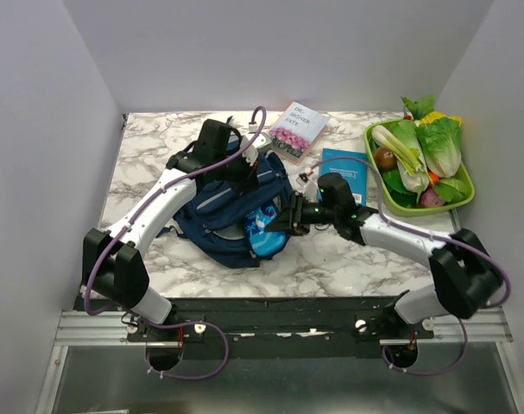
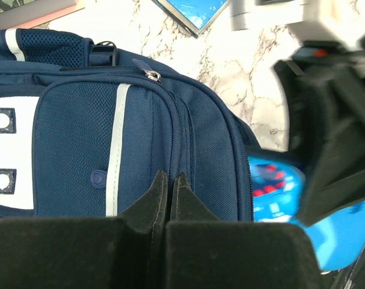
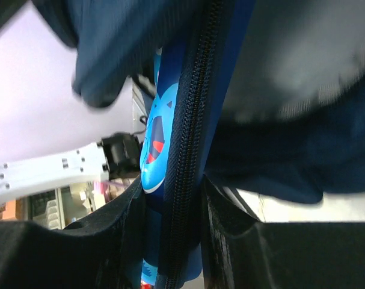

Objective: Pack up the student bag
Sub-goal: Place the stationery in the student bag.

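The student bag (image 1: 217,210) lies in the middle of the table, a navy backpack with a white patch. In the left wrist view the student bag (image 2: 80,132) takes up the left and middle. My left gripper (image 1: 249,166) sits at its far upper edge; in its wrist view my left gripper (image 2: 169,178) is shut and pinches the fabric at a zip seam. My right gripper (image 1: 287,216) is shut on a bright blue dinosaur-print pencil case (image 1: 263,229) at the bag's right side opening. In the right wrist view my right gripper (image 3: 173,205) clamps the pencil case (image 3: 155,138) along its dark zip, with bag fabric above.
A book with pink flowers (image 1: 298,129) and a blue book (image 1: 344,174) lie behind and to the right of the bag. A green tray (image 1: 458,200) of vegetables stands at the far right. White walls close in the table on three sides.
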`<state>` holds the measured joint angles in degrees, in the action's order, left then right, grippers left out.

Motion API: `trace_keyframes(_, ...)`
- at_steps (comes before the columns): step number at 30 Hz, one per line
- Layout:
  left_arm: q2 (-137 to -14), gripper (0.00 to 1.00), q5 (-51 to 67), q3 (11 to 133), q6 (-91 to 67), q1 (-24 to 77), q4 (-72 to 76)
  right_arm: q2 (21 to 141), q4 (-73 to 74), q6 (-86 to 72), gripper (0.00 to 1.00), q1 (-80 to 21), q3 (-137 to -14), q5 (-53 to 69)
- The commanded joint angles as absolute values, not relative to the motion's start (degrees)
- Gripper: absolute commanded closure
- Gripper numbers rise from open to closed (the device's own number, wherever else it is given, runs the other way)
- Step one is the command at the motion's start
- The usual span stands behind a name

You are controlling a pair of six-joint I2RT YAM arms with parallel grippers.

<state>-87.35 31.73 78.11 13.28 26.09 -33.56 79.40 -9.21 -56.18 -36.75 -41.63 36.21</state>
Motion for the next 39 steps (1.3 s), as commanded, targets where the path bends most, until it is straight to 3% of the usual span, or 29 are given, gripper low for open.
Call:
trace_keyframes(1, -83.5, 1.0, 37.44, 80.95, 11.69, 26.28, -31.46, 90.42, -10.47, -57.04, 0.78, -37.18, -53.06, 36.76)
trace_keyframes(6, -82.18, 1.0, 39.46, 80.86, 11.08, 26.28, -31.55, 100.97, -8.62, -57.92, 0.8, -37.18, -68.07, 29.72)
trace_keyframes(11, -82.35, 1.0, 39.99, 80.77, 10.28, 26.1, -31.9, 108.88, -14.73, -59.67, 0.77, -37.53, -72.77, 18.29)
trace_keyframes(16, -82.09, 1.0, 40.25, 79.89, 10.28, 25.4, -31.55, 111.36, -13.19, -56.87, 0.36, -40.16, -75.68, 12.86)
trace_keyframes(17, -82.18, 1.0, 40.43, 79.54, 10.28, 25.05, -31.47, 110.66, -13.18, -54.95, 0.19, -40.95, -74.46, 11.53)
trace_keyframes(19, -82.27, 1.0, 40.43, 79.28, 10.37, 24.79, -31.46, 107.5, -13.1, -53.53, 0.0, -41.4, -72.08, 8.72)
trace_keyframes(23, -82.7, 1.0, 39.64, 78.23, 10.2, 24.17, -30.15, 100.12, -13.45, -49.41, 0.03, -41.48, -63.3, 4.93)
trace_keyframes(28, -83.93, 1.0, 39.9, 78.13, 9.58, 23.91, -29.62, 95.89, -8.1, -44.57, 0.23, -42.27, -59.24, 1.85)
trace_keyframes(29, -84.02, 1.0, 39.9, 78.22, 9.49, 23.91, -29.62, 95.63, -6.08, -43.43, 0.31, -42.8, -58.98, 1.32)
trace_keyframes(37, -83.85, 1.0, 39.46, 78.49, 9.84, 23.82, -29.79, 89.66, -4.92, -38.59, 0.47, -45.44, -53.0, -4.22)
trace_keyframes(39, -83.93, 1.0, 39.46, 78.4, 10.02, 23.91, -29.88, 87.47, -5.01, -37.36, 0.56, -45.88, -51.33, -4.57)
